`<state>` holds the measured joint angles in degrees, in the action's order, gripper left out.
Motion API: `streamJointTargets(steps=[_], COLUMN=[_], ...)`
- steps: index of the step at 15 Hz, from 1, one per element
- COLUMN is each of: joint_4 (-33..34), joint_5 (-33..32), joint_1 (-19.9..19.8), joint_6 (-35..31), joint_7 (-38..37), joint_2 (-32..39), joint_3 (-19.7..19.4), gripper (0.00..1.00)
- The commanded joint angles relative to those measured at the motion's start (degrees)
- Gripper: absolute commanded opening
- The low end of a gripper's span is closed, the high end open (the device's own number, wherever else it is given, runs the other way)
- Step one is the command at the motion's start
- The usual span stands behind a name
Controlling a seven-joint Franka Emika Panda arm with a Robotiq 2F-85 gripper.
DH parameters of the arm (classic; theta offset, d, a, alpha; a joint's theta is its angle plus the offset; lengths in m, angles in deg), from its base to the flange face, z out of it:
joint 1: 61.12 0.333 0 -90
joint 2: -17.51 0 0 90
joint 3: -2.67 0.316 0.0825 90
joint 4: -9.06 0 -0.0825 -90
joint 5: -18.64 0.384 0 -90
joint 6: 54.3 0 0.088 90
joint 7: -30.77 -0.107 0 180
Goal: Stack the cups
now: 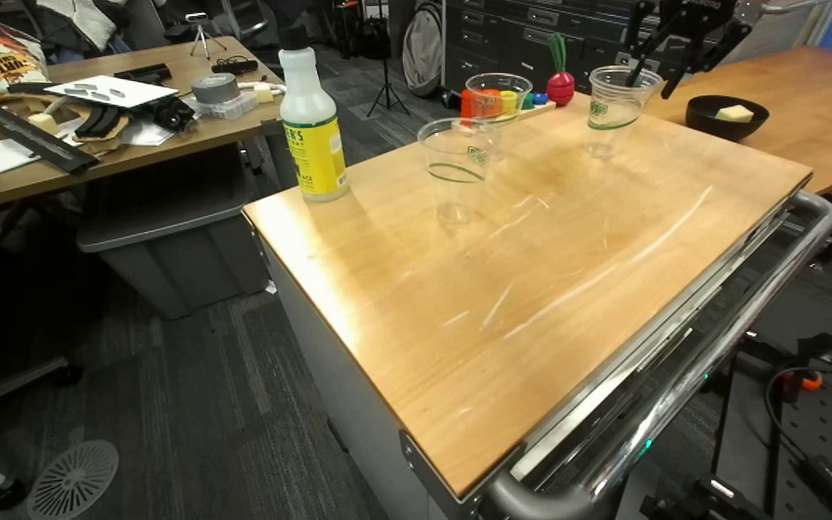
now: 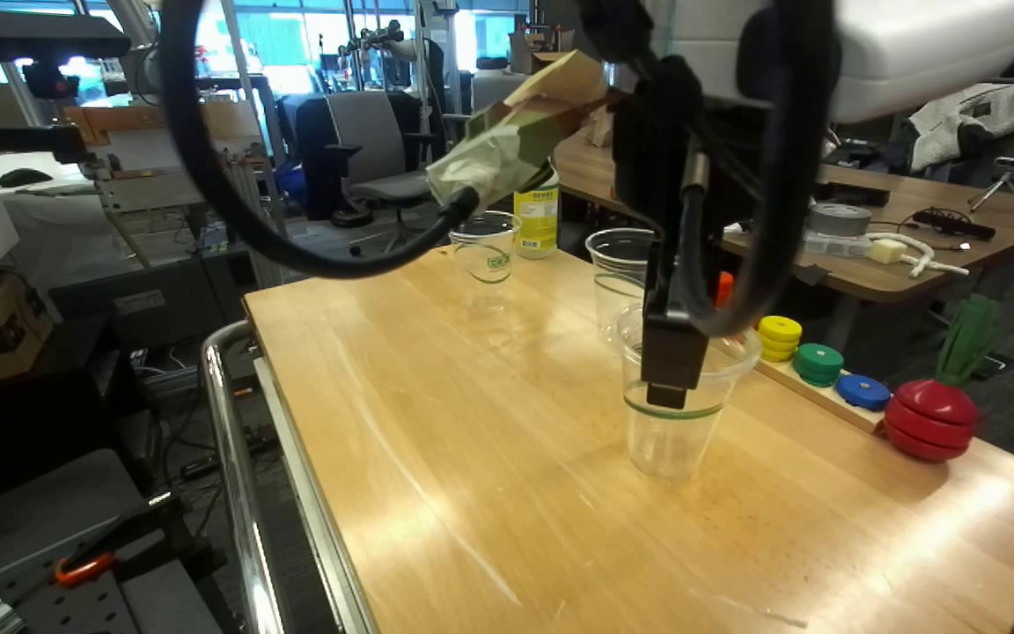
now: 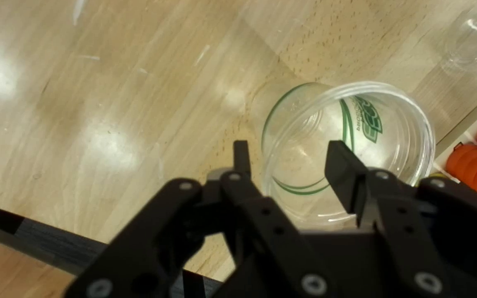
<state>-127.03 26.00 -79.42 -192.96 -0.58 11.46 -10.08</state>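
Three clear cups show on the wooden top. The nearest cup stands upright under my gripper; it also shows in an exterior view and the wrist view. Its rim and green stripe look doubled; I cannot tell whether another cup is nested in it. My gripper is open, with one finger over the cup's mouth and the other outside its rim. A second cup stands beside the coloured toy, also seen in an exterior view. A third cup stands nearer the bottle. A fourth separate cup does not show.
A yellow-labelled bottle stands at a table corner. A rainbow ring toy and a red radish toy lie along one edge. A black bowl is on the adjoining table. A metal rail runs along the opposite edge.
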Motion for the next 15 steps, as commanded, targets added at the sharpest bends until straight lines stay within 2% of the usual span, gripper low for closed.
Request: streamJointTargets(steps=[1,3,5,8,15], joint_4=[1.6,1.6,1.7,2.5,7.4], joint_5=[-1.2,-1.1,-0.9,-0.6,-0.2], joint_1=[0.4,0.4,0.5,0.8,3.9], joint_6=[1.2,1.5,2.3,3.9,9.2], joint_7=[-1.7,-1.8,-1.3,-1.7,-6.8], joint_2=[0.2,0.3,0.4,0.7,-3.5], joint_3=[-0.2,-0.2,-0.2,-0.1,2.9], gripper=[0.19,0.06,0.02,0.06,0.06])
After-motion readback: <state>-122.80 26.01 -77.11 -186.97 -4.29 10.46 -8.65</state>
